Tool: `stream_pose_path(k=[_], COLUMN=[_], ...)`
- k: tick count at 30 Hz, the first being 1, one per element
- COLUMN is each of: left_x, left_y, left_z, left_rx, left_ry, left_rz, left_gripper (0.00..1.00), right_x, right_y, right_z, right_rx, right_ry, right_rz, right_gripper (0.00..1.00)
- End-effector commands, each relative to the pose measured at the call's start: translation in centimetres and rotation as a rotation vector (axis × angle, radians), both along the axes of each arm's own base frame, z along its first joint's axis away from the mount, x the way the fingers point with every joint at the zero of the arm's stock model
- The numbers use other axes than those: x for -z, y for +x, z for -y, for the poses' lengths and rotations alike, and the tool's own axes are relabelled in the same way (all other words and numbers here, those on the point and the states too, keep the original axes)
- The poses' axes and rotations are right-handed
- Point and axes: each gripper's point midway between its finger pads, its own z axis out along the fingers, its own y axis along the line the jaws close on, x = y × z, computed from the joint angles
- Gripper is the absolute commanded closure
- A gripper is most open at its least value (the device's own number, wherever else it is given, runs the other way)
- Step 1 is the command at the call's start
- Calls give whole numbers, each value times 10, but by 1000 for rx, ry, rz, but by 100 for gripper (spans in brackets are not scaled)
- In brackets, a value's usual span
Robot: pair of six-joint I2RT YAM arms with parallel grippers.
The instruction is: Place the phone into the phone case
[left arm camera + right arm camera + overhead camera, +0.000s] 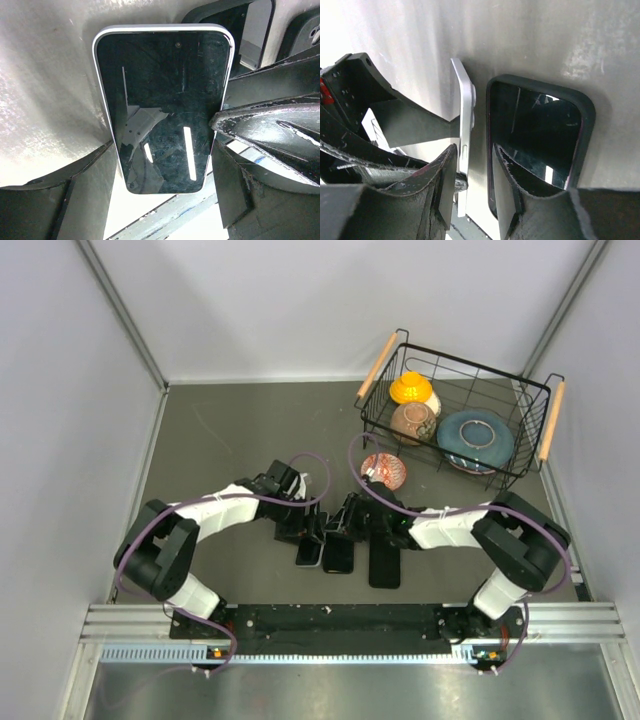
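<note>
The phone, black screen with a silver rim, is tipped up on one long edge. My left gripper is shut on the phone across its width, its jaws on the two side edges. Close to its right lies the dark phone case, flat with its hollow side up. In the right wrist view the phone is edge-on beside the case. My right gripper is open but narrow: one finger outside the phone's edge, the other inside the case's near wall.
Another flat black slab lies right of the case. A small pink bowl sits behind the grippers. A wire basket at the back right holds an orange piece, a brown bowl and a blue plate. Walls close both sides.
</note>
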Motion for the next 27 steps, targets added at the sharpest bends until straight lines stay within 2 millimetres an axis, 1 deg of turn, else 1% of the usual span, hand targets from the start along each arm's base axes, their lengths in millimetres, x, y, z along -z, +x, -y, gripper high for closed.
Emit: stream_pose_path(k=[1, 6, 10, 12, 13, 14, 17, 18, 19, 20, 21, 22, 23, 24, 25, 26, 27], left_x=[1, -1, -2, -5, -5, -7, -13, -17, -21, -22, -29, -32, -35, -46, -53, -63, -71], left_y=[-5, -5, -4, -4, -4, -4, -3, -2, 0, -1, 3, 3, 2, 5, 5, 5, 5], left_z=[-2, -1, -1, 0, 1, 1, 2, 1, 1, -2, -3, -4, -6, -4, -2, -2, -1], left_rx=[13, 8, 2, -1, 0, 0, 1, -1, -5, -9, -3, -2, 1, 5, 9, 14, 17], left_ry=[-18, -32, -47, -59, -66, -70, -82, -87, -84, -66, -61, -58, -52, -71, -86, -101, -110], left_rz=[6, 14, 20, 25, 27, 26, 33, 48, 59, 57, 85, 95, 96, 124, 133, 158, 169], left_gripper=[38, 38, 37, 37, 37, 36, 28, 19, 16, 14, 10, 9, 7, 5, 3, 2, 2], right_x=[-23, -19, -16, -14, -15, -15, -26, -30, -36, -43, -47, -60, -57, -61, -62, -73, -77], right_y=[16, 14, 12, 11, 11, 11, 14, 15, 16, 19, 21, 24, 24, 26, 26, 29, 29], right_z=[-21, -26, -30, -33, -33, -33, -32, -31, -27, -27, -25, -25, -18, -15, -9, -3, 2], right_rx=[-15, -35, -52, -60, -64, -63, -66, -64, -67, -73, -75, -83, -78, -73, -69, -64, -62], right_ry=[83, 87, 106, 110, 113, 115, 121, 115, 99, 98, 91, 94, 69, 69, 66, 84, 88], right_rz=[51, 29, 14, 4, 7, 7, 41, 55, 75, 91, 98, 127, 114, 120, 122, 134, 139], right_gripper=[67, 76, 77, 79, 82, 90, 100, 100, 100, 100, 100, 100, 100, 100, 100, 100, 100])
